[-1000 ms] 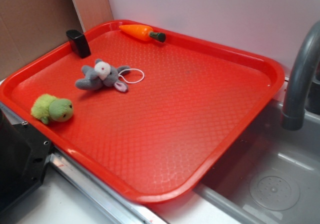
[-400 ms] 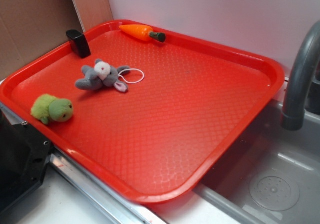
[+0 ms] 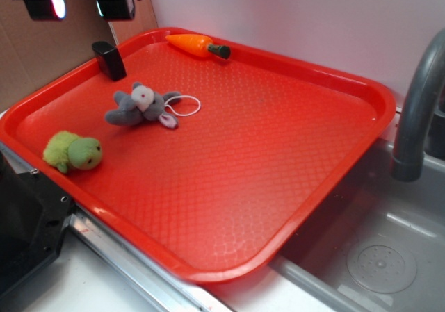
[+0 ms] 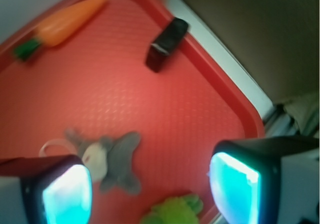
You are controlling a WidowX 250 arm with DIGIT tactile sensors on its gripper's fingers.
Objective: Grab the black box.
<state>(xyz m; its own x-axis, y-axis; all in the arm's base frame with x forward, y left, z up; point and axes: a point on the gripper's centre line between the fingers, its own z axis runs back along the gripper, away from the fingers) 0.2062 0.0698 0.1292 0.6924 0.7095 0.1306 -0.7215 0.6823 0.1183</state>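
red tray [image 3: 334, 152] lying on the tabletop, overhanging a grey sink [image 3: 379, 256] at its right side, with four things on it. black box [image 3: 109, 60] standing upright in the tray's far left corner, just beside the rim; in the wrist view [image 4: 166, 43] seen from above, close to the tray's edge. orange carrot [image 3: 197, 45] lying along the far rim, well apart from the box. grey plush mouse [image 3: 139, 105] sprawled near the middle left, a white loop of cord [image 3: 186, 105] beside it, between the box and the near edge. green plush turtle [image 3: 71, 151] at the near left rim. end effector [image 3: 80, 3] hanging high above the far left corner, open, its two fingers [image 4: 67, 191] spread wide and holding nothing, plush mouse and turtle showing between them in the wrist view. grey faucet [image 3: 417, 110] curving over the sink at right. black appliance [image 3: 24, 228] at the lower left, touching the tray's near edge. nothing lying between end effector and box.
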